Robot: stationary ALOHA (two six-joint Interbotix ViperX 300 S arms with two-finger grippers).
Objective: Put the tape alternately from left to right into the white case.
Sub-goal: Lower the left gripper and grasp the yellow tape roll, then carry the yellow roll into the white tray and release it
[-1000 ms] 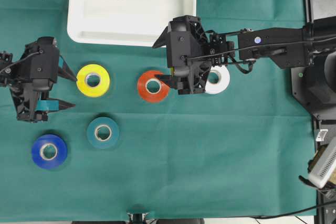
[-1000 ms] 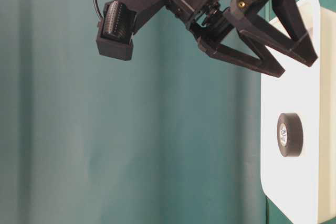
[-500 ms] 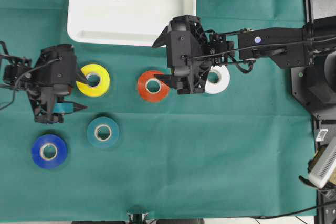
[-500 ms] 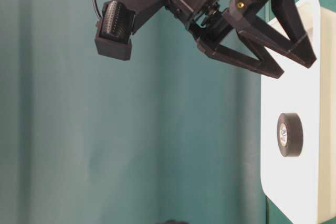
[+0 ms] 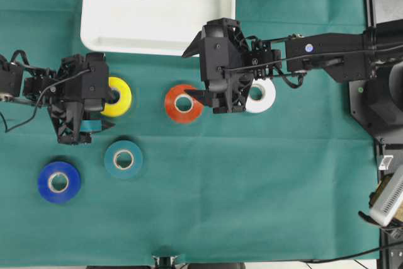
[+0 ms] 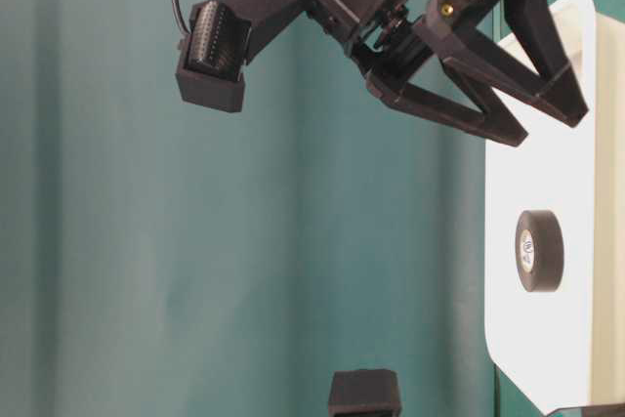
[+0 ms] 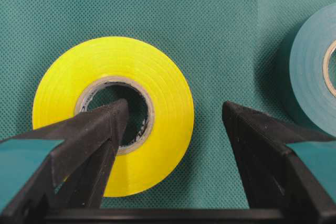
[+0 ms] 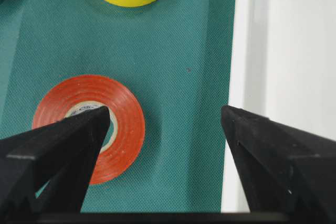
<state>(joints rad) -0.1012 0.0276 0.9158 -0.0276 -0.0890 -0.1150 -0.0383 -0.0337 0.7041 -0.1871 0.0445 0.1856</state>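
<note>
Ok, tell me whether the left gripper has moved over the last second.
Yes. In the overhead view the left gripper has moved rightward to the yellow roll, which has stayed put; one finger now sits over its core.

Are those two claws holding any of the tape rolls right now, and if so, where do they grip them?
Nothing is held. The left gripper is open astride one side of the yellow roll, one finger over its core. The right gripper is open above the red roll.

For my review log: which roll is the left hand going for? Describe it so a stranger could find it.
Start at the white case at the table's far edge. Just below its left corner lies the yellow roll, under the open left hand, one finger inside its core. It is the yellow one; the red roll and teal roll are its neighbours.
</note>
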